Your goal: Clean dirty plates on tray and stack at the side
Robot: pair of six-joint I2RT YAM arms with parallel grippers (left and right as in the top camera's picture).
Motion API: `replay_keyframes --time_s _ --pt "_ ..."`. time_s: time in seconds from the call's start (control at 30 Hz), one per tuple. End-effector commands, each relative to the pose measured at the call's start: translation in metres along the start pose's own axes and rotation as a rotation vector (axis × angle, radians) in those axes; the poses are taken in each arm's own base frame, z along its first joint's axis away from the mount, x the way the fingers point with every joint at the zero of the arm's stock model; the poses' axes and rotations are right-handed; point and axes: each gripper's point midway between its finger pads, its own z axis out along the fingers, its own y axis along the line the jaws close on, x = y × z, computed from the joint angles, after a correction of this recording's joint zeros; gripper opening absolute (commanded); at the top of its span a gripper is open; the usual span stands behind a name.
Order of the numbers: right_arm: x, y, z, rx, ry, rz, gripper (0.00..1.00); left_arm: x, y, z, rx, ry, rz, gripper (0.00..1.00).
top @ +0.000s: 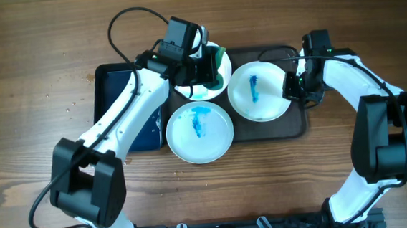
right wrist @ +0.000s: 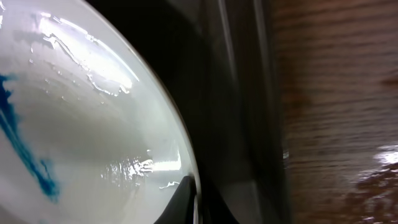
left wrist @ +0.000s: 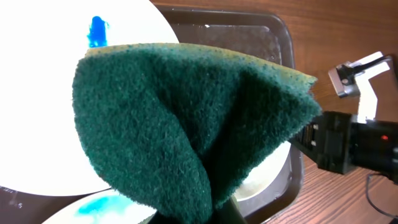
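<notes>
Three white plates smeared with blue lie on the dark tray [top: 301, 125]: one at the back [top: 200, 90], one at the front [top: 199, 132], one at the right [top: 258, 90]. My left gripper [top: 211, 69] is shut on a green sponge [top: 219, 62] over the back plate; the sponge [left wrist: 186, 118] fills the left wrist view. My right gripper [top: 289, 88] is shut on the rim of the right plate [right wrist: 81, 124], one finger over the rim, one under it [right wrist: 193, 199].
A dark blue tray [top: 119, 87] lies at the left, partly under my left arm. Bare wooden table [top: 367, 189] surrounds the trays. Cables run at the back near both arms.
</notes>
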Motion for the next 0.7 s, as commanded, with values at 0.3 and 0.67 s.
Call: replay_keyframes --time_s 0.3,0.67 --pt "0.054 0.008 0.007 -0.073 0.239 -0.062 0.04 0.026 -0.033 0.049 0.047 0.072 0.073 0.04" --pt "0.044 0.012 0.009 -0.082 0.202 0.009 0.04 0.083 -0.034 0.123 -0.050 0.178 -0.027 0.04"
